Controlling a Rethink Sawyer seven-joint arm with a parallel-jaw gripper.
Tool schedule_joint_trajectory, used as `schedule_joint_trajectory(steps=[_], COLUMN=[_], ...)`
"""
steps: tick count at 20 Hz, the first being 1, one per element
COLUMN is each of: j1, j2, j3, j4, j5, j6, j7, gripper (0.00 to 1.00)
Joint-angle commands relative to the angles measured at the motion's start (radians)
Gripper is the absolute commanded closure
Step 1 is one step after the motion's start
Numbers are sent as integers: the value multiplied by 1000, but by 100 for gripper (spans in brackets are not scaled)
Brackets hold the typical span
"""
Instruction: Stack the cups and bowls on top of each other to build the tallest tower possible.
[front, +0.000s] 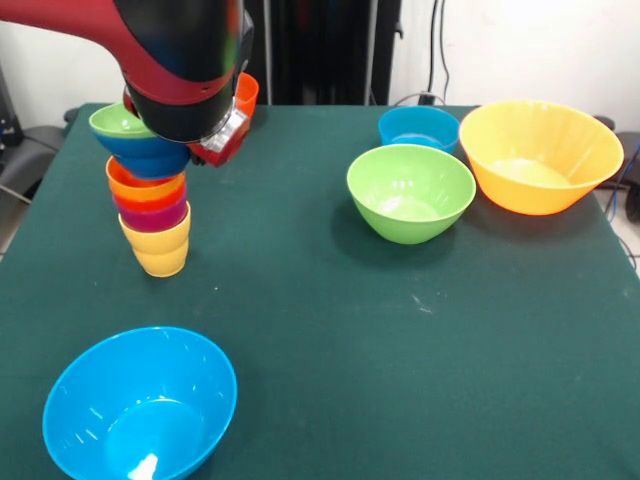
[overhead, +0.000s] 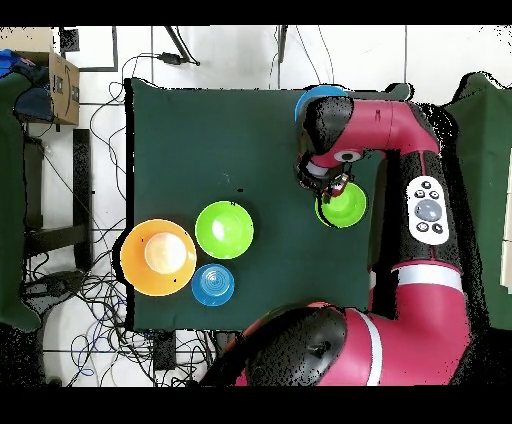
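The tower (front: 152, 200) stands at the table's left: a yellow cup (front: 160, 250) as base, then a purple cup, a red cup, an orange cup (front: 147, 186), a dark blue bowl (front: 152, 160) and a small green bowl (front: 118, 122) on top. My gripper (front: 220, 140) hangs right beside the tower's top, mostly hidden by the arm's wrist. An orange-red piece (front: 246, 94) shows behind the wrist; I cannot tell whether it is held. From overhead the gripper (overhead: 330, 182) sits at the edge of the top green bowl (overhead: 345, 206).
A large light blue bowl (front: 140, 405) sits at the front left. A green bowl (front: 410, 192), a small blue bowl (front: 418, 127) and a large orange-yellow bowl (front: 540, 155) stand together at the right. The green table (front: 330, 340) carries all of them.
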Motion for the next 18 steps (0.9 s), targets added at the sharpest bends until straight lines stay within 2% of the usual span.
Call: schedule_joint_trajectory(steps=[1,8,18], j1=[8,1,6], j2=[15,7,20], j3=[64,55,44], j4=[15,26,-12], j5=[-43,-54,-74], j6=[38,24,26], j7=[-323,-341,-361], gripper=[100,100,100])
